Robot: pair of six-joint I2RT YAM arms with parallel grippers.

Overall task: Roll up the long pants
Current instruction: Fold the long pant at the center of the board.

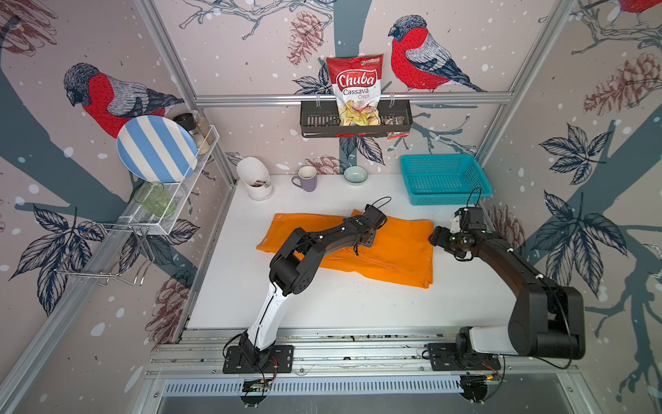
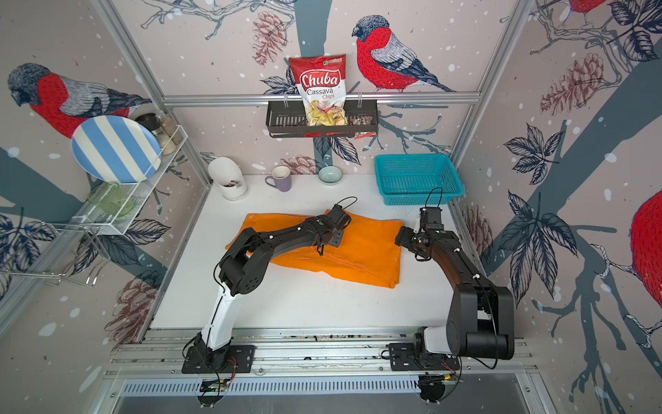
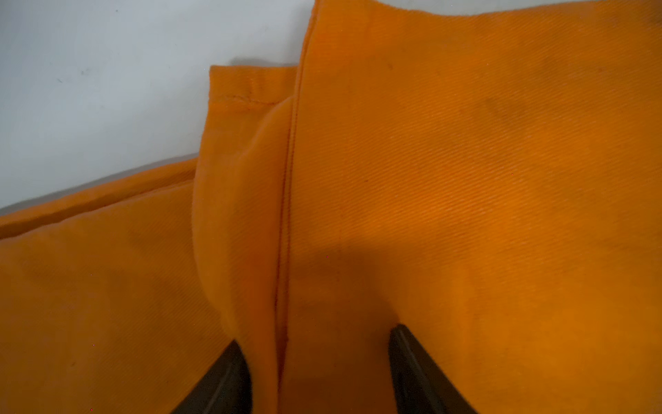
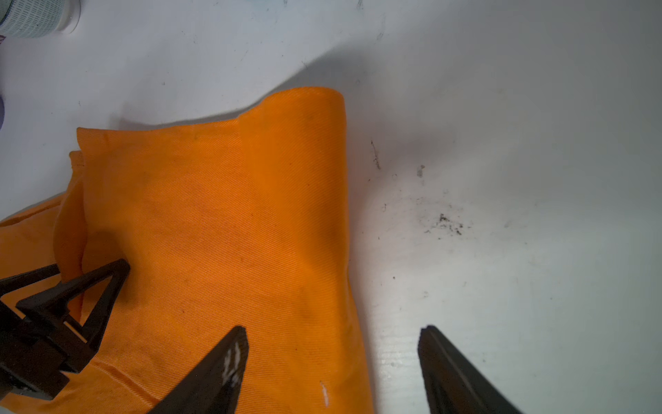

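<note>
- Left pincer (image 3: 315, 333) of mine sits half-wide, tips pressed onto the long pants (image 1: 394, 251), a seam fold between them, not pinched.
- Right pincer (image 4: 335, 329) gapes wide over the pants' folded edge, one tip above cloth, one above table (image 4: 501, 143).
- Pants lie folded on the white, scuffed tabletop; bird-and-pinecone walls around.
- One mug (image 1: 305, 178), one bowl (image 1: 355, 175), one teal basket (image 1: 447, 197) at the back.
- Black wall shelf (image 1: 318, 120) holds one chips bag (image 1: 354, 86); wire rack (image 1: 163, 224) holds one striped plate (image 1: 156, 148), one green glass (image 1: 154, 199).

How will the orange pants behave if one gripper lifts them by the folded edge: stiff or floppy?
Probably floppy: the long pants lie folded with soft bulges. Probably not slippery: the twill weave looks coarse.
</note>
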